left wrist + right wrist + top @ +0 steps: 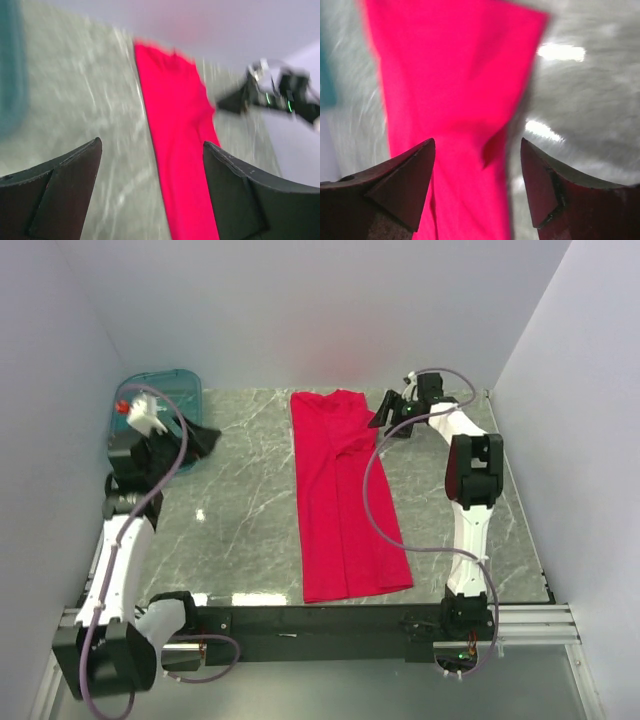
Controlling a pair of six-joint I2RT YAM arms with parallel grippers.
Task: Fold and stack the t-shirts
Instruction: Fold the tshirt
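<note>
Top external: bright red cotton t-shirt (345,500) lies folded lengthwise; left gripper (203,440) and right gripper (383,416), at one o'clock, gape empty; the crosswise fold likely needs its far edge pinched.

Top camera looks down from behind; both wrist cameras face the same t-shirt (335,510), closer in.

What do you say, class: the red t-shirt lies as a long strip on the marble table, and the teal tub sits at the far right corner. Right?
No. The top external view shows the teal tub at the far left corner; the rest holds.
</note>
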